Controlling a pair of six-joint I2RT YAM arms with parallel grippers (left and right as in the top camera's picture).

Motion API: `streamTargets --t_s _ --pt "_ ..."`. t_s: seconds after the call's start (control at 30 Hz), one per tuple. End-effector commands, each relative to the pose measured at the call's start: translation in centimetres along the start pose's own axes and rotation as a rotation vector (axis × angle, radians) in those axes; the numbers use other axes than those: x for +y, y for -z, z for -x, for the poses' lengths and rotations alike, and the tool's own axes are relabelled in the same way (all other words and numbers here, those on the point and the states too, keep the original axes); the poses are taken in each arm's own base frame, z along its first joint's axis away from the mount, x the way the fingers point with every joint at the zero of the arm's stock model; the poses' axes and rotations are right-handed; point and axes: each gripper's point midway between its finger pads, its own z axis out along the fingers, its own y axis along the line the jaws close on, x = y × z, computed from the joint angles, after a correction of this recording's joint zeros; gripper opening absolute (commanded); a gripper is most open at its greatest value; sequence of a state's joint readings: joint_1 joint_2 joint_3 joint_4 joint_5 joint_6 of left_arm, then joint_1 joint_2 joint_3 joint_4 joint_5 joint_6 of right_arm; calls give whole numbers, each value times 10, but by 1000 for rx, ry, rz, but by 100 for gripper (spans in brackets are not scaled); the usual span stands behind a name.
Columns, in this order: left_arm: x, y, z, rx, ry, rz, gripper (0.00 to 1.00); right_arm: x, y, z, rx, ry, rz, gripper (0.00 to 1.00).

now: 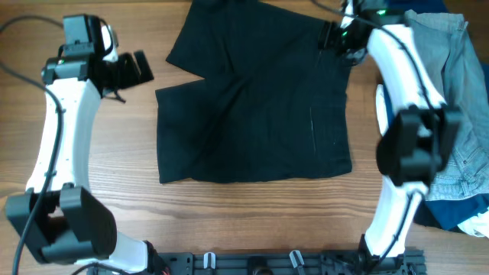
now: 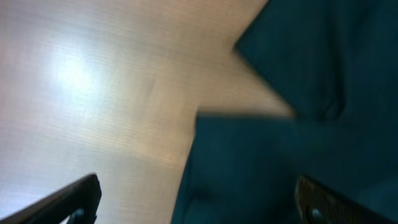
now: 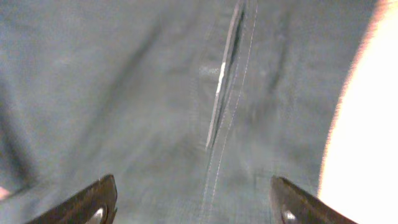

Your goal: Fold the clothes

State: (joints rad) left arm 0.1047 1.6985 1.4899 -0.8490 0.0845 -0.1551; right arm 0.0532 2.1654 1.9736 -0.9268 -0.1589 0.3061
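shorts: black fabric shorts (image 1: 252,99) spread flat mid-table on the pale wooden table (image 1: 114,191), long axis left to right, leg hems seemingly toward the left arm.
left gripper: left gripper (image 1: 131,69) over bare wood just beside the leg notch, fingers spread, holding nothing.
right gripper: right gripper (image 1: 340,34) above the far right corner, the nearer of the two; fingers wide apart over a pocket slit (image 3: 221,81), not pinching.
beside: light-blue denim jeans (image 1: 466,114) heaped at the right edge.

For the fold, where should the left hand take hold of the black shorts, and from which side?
Probably the left hem edge of the black shorts, coming from the left: they lie flat, and that edge faces the open left hand.
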Motion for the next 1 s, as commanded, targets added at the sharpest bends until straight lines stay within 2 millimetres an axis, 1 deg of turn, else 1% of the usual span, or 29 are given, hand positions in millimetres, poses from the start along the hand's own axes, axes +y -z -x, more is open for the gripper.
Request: streamTargets --t_s 0.0,0.07,0.13,0.17,0.23,0.33,0.4,0.47,0.6,0.63,0.67,0.7,0.77,0.87,0.93,0.97 --pt "-26 -44 12 -29 -119 -56 100 22 79 19 -119 39 64 79" --pt "-41 -78 19 -56 -146 -81 100 22 83 16 -113 37 59 79" --pt "-63 -118 18 -75 -183 -119 100 18 79 11 -95 33 48 79" --pt "-80 -147 12 -83 -214 -139 100 18 79 10 -90 32 44 79" --pt "-95 -172 8 -102 -239 -160 100 18 79 10 -90 32 44 78" --pt "-109 -203 2 -136 -262 -176 98 16 79 10 -91 31 36 78" --pt "-103 -215 -1 -139 -231 -132 95 14 79 11 -93 30 23 78" --pt "-90 -225 -5 -133 -153 -69 91 13 79 11 -95 30 17 78" --pt "-80 -227 -2 -148 -52 -16 83 13 79 11 -95 30 18 78" --pt "-77 -227 -4 -143 -38 -3 74 13 79 11 -95 30 18 78" --pt "-68 -228 -9 -125 -10 40 65 13 79 11 -94 30 18 78" --pt "-61 -228 -15 -104 -8 74 62 13 79 10 -93 30 18 77" --pt "-51 -231 -24 -71 -22 114 59 12 78 9 -85 29 15 77" --pt "-43 -237 -37 -23 -24 136 38 12 78 7 -78 27 14 77" --pt "-41 -240 -43 -4 -26 144 31 11 78 5 -72 27 11 77" --pt "-39 -240 -46 7 -27 150 22 11 78 5 -71 26 11 77"
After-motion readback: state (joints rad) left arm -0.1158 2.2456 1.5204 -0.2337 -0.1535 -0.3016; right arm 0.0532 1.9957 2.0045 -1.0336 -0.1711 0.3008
